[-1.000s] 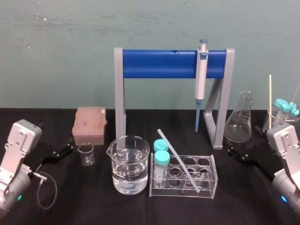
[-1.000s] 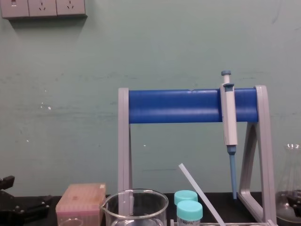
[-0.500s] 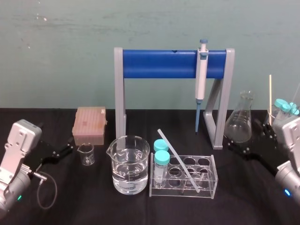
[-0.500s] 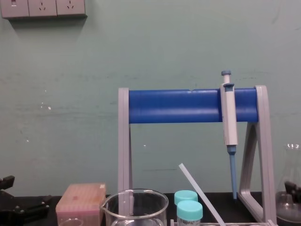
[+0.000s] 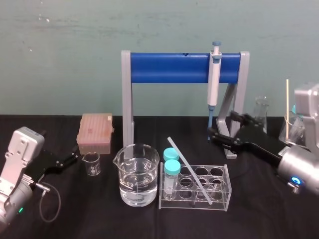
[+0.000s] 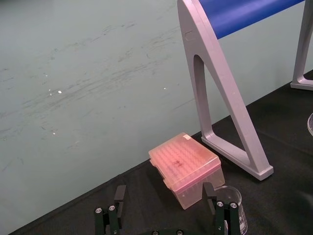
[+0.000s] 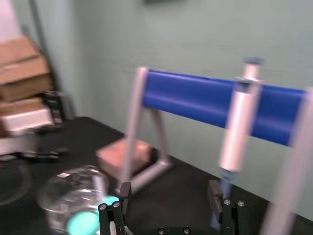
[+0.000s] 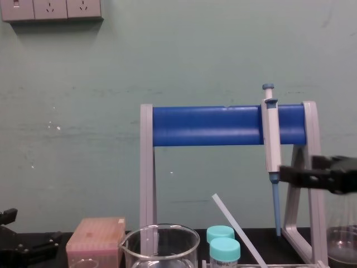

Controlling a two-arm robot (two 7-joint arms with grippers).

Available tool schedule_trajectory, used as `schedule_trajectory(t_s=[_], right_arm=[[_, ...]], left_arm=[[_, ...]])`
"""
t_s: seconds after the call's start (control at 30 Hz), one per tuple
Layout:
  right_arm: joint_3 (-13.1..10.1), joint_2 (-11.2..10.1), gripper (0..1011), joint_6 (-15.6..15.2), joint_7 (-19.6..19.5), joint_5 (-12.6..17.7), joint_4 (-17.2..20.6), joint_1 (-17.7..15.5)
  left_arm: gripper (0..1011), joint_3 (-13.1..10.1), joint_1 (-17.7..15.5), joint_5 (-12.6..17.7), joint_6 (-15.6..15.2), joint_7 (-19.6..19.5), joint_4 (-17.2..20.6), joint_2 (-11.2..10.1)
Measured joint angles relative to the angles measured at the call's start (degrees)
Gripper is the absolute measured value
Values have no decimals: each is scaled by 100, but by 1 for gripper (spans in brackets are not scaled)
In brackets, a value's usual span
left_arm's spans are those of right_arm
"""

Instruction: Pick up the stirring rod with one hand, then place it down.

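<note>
1. The stirring rod (image 5: pixel 190 171) leans at a slant in the clear rack (image 5: pixel 227 188). Its lower end sits in a hole and its upper end rises past the 2 capped tubes (image 5: pixel 171 167).
2. The right gripper (image 5: pixel 222 128) hovers above the table behind the rack, beside the blue tip of the pipette (image 5: pixel 214 82). Its fingers are spread, hold nothing, and are clear of the rod.
3. The left gripper (image 5: pixel 74 158) sits low at the left near the small beaker (image 5: pixel 91 163), fingers spread and empty.

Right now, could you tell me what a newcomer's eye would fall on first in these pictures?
The blue-barred stand at the back middle, with a pipette hanging from its right end. Next, the right gripper, open, in mid-air by the stand's right leg, behind the rack where the stirring rod leans. The left gripper sits parked, open, at the table's left edge.
</note>
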State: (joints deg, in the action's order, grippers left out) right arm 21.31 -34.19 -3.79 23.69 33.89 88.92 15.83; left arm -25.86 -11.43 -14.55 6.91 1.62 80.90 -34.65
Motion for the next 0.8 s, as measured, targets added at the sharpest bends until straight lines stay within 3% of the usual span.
schedule_trajectory(t_s=[0.2,0.4,0.63,0.8], right_arm=[[208,112,1003,-269,571,101,-33,349],[614,172,1003,-416,1036,0,-193,743],[971,208,1003,-582,1170,-256,-408,1024],[1106,266,1003,-648,1173,-383,-565,1140]], left_arm=[[1000,0,0,0,0,0,0,0],[1000,0,0,0,0,0,0,0],[1000,0,0,0,0,0,0,0],[1000,0,0,0,0,0,0,0]])
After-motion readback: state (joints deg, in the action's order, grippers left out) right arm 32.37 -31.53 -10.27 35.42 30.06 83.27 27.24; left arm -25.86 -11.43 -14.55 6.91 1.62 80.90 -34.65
